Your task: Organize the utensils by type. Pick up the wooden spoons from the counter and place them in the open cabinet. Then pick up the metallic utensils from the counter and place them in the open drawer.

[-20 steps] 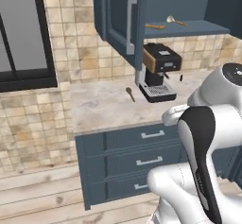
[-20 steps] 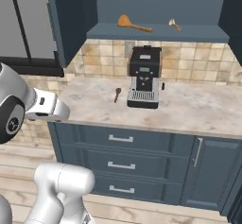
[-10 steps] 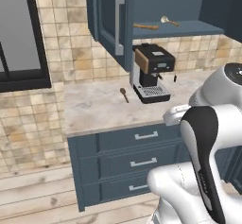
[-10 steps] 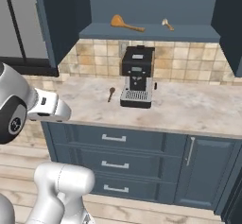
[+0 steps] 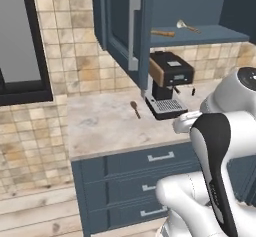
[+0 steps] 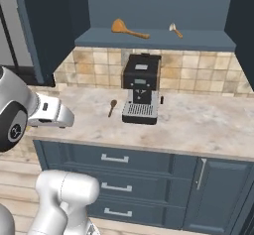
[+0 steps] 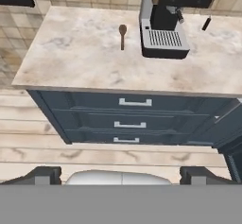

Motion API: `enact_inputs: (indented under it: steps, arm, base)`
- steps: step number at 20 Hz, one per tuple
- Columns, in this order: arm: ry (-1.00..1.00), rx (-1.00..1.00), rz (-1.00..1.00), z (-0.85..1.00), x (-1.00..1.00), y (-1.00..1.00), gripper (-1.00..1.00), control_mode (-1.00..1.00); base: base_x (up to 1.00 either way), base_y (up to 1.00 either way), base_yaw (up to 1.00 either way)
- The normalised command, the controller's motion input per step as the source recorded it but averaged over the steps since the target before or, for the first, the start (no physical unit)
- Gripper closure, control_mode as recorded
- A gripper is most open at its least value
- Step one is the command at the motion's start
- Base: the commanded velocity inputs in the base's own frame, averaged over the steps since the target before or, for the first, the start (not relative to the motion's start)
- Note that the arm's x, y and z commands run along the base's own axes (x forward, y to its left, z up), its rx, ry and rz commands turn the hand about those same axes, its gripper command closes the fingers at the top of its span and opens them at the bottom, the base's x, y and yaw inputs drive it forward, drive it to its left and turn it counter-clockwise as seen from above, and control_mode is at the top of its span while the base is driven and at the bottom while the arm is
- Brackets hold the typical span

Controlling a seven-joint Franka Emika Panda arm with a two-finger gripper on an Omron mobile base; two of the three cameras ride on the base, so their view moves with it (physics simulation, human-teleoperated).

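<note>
The large orange-tan wooden spoon [image 6: 129, 29] [image 5: 162, 33] lies on the shelf of the open cabinet [image 6: 154, 40]. The small cream-bowled spoon [image 6: 174, 29] [image 5: 186, 26] rests to its right on the same shelf. On the marble counter [image 7: 85, 62], a short dark reddish-brown spoon [image 7: 122, 35] [image 6: 112, 107] [image 5: 134, 108] lies just left of the coffee machine. My gripper [image 7: 120, 176] hangs well in front of the counter, looking down on it. It is open, fingertips [image 7: 43, 175] wide apart, holding nothing. The silver metal spoon is out of view. A dark edge [image 7: 232, 147] may be the open drawer; I cannot tell.
A black coffee machine [image 6: 141, 88] [image 7: 170, 20] stands on the counter under the shelf. The cabinet door with its long grey bar handle [image 5: 134, 31] juts out over the counter. Below are drawer fronts with short silver handles [image 7: 134, 103]. A wooden floor lies under the hand.
The whole picture has shifted in both base views, so the base has driven. The spoons on the shelf and the dark spoon on the counter lie as before.
</note>
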Motion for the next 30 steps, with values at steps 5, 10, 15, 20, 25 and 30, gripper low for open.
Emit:
enact_inputs:
  steps: [5, 10, 15, 20, 25, 30]
  arm:
    - [0.0, 0.0, 0.0, 0.0, 0.0, 0.0, -1.0, 1.0]
    - [0.0, 0.0, 0.0, 0.0, 0.0, 0.0, -1.0, 1.0]
    - [0.0, 0.0, 0.0, 0.0, 0.0, 0.0, -1.0, 1.0]
    - [0.0, 0.0, 0.0, 0.0, 0.0, 0.0, -1.0, 1.0]
    - [0.0, 0.0, 0.0, 0.0, 0.0, 0.0, -1.0, 1.0]
    - [0.0, 0.0, 0.0, 0.0, 0.0, 0.0, -1.0, 1.0]
  base:
    - [0.57, -0.09, 0.0]
    - [0.46, -0.23, 0.0]
    - [0.37, -0.31, 0.0]
    - [0.42, -0.32, 0.0]
    - [0.56, -0.1, 0.0]
    - [0.55, 0.0, 0.0]
